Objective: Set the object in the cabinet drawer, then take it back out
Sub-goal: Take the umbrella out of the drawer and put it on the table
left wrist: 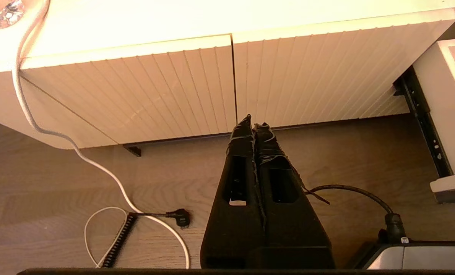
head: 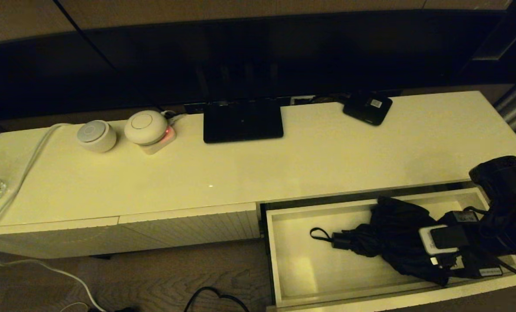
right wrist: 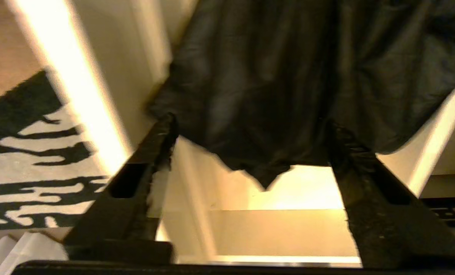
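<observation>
The cabinet drawer (head: 276, 260) stands pulled out at the lower right of the head view, its ribbed front facing me. Inside lies the black umbrella (head: 392, 225), its short handle (head: 340, 239) and wrist loop (head: 318, 234) pointing left over the bare drawer floor. My right arm (head: 503, 208) reaches into the drawer's right end. In the right wrist view my right gripper (right wrist: 250, 131) is open, its fingers (right wrist: 160, 133) wide apart on either side of the bunched umbrella fabric (right wrist: 273, 76). My left gripper (left wrist: 253, 124) is shut on nothing, low in front of the closed ribbed panels (left wrist: 174, 88).
On the cabinet top stand a black screen foot (head: 243, 120), a small flat black box with a white label (head: 367, 107) and two round white devices (head: 96, 135) (head: 145, 126). A white cable (head: 19, 182) hangs off the left end. Cables (left wrist: 109, 214) lie on the wooden floor.
</observation>
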